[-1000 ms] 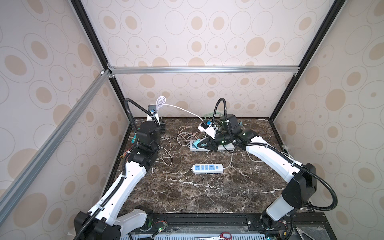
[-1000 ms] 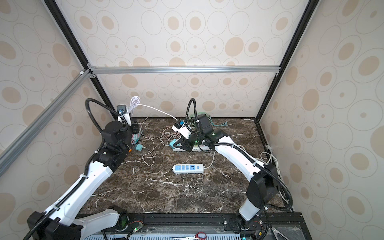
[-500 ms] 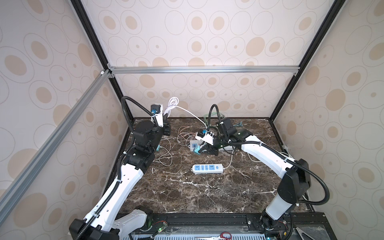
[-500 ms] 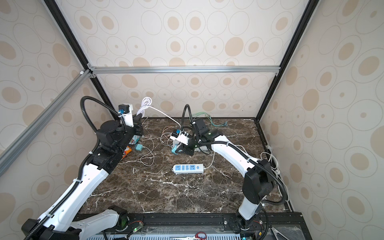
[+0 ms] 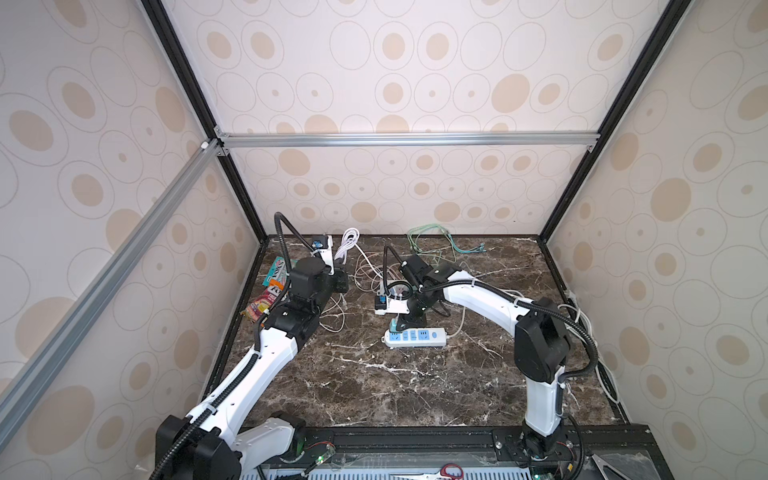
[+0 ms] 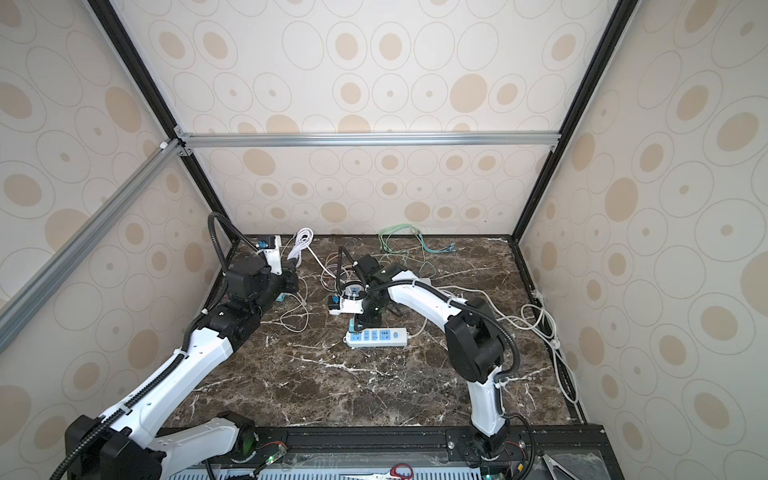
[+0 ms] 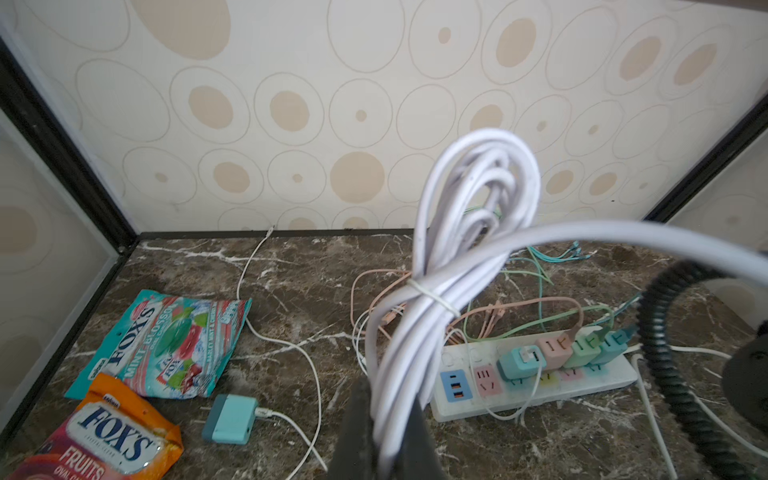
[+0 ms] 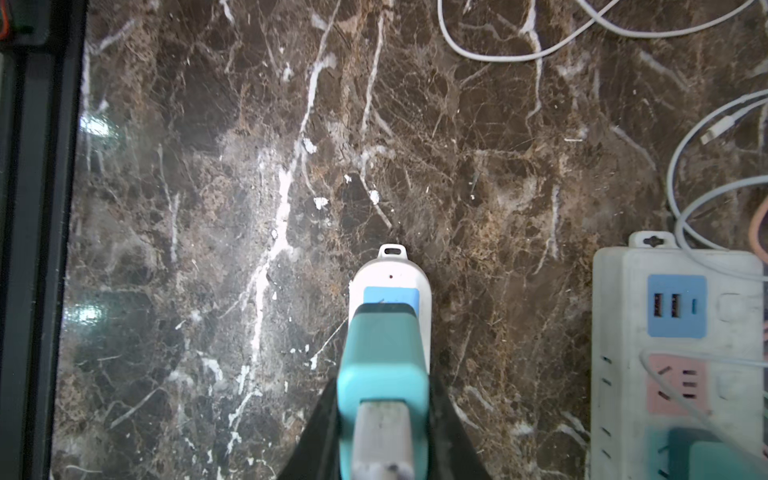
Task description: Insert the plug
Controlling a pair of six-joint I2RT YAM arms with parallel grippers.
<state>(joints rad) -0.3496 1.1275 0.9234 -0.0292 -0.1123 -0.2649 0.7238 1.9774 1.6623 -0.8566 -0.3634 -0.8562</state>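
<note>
The right gripper (image 8: 383, 419) was found pinching a teal plug (image 8: 382, 365), its black fingers (image 8: 451, 428) pressed against the plug's two flanks and a grey cable stub leaving the rear. The plug was held directly over the end blue socket of the small power strip (image 8: 390, 272); whether its prongs had entered could not be determined. The left gripper (image 7: 388, 432) was clamped tight on a tied white cable bundle (image 7: 440, 299), raised near the back-left corner. Open marble tabletop (image 8: 478, 166) was noted beyond the strip's tab end and on the side toward the black frame rail (image 8: 37, 249). A larger white power strip (image 8: 615, 311) lay close alongside. The marble was recorded as dark brown, white-veined and glossy, the plug as rounded and smooth.
</note>
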